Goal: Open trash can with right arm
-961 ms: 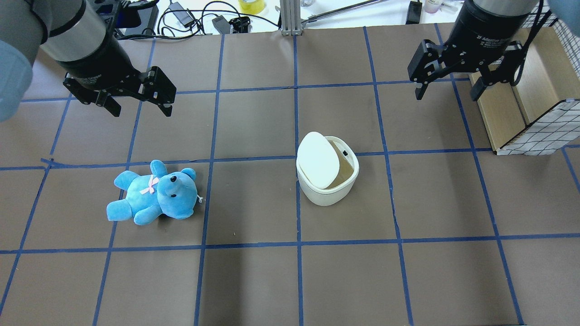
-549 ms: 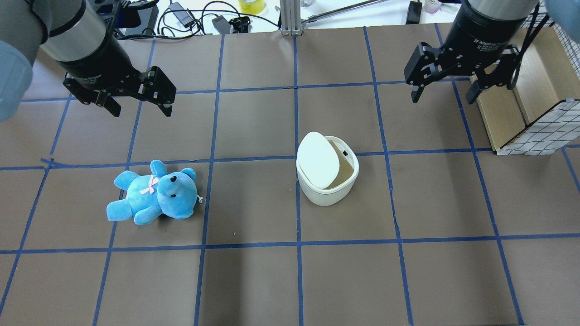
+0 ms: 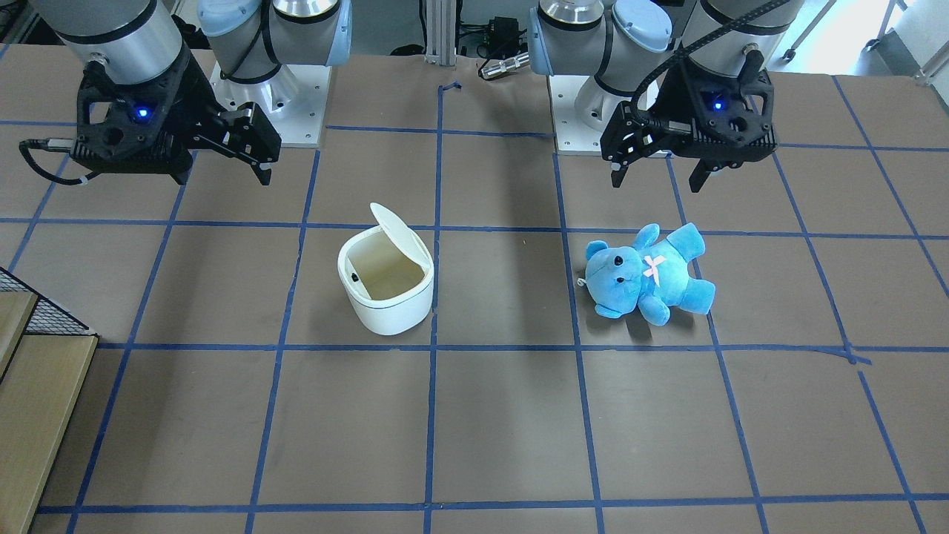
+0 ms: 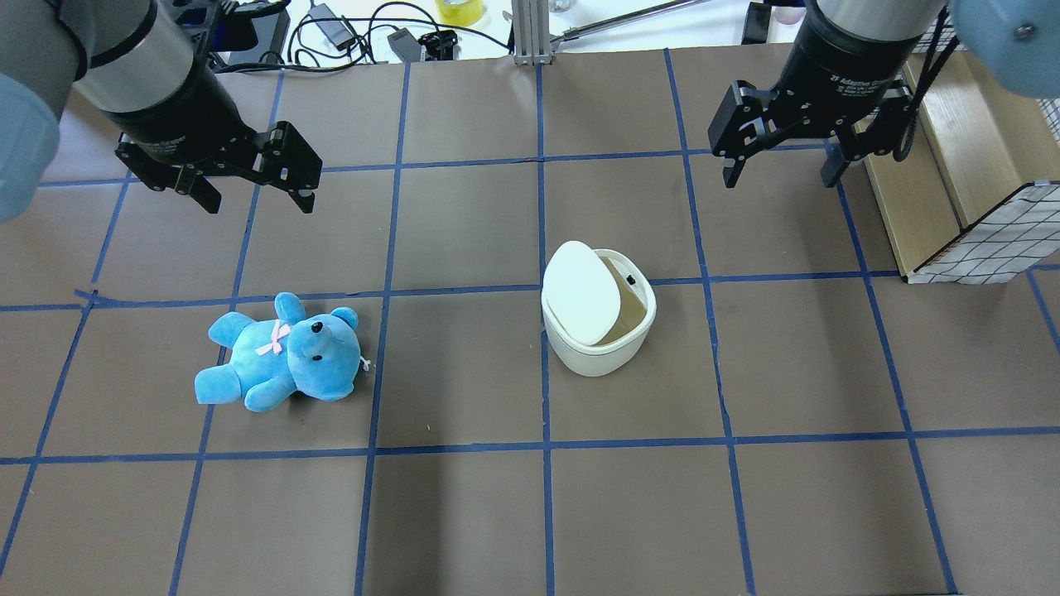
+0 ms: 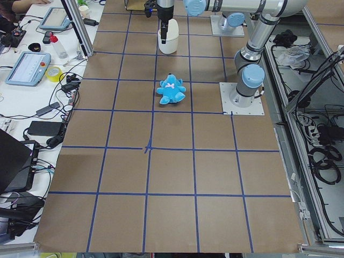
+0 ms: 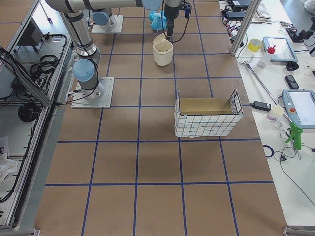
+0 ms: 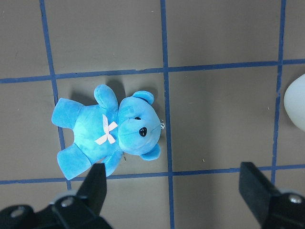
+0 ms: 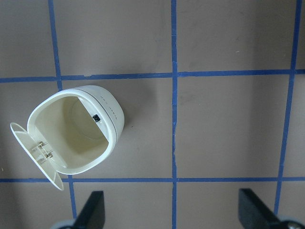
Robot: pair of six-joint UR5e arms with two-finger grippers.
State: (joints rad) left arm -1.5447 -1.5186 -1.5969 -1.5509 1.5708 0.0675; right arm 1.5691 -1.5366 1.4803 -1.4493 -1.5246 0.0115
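The left gripper hangs empty with its jaws apart, above the table near the blue bear. Near the table's middle stands the trash can, its lid tipped up and the cream inside showing, so the opening looks done. The right gripper, fingers spread and holding nothing, hovers well apart from it. Any further move should stay high and clear of the raised lid, lest a brush knock it shut.
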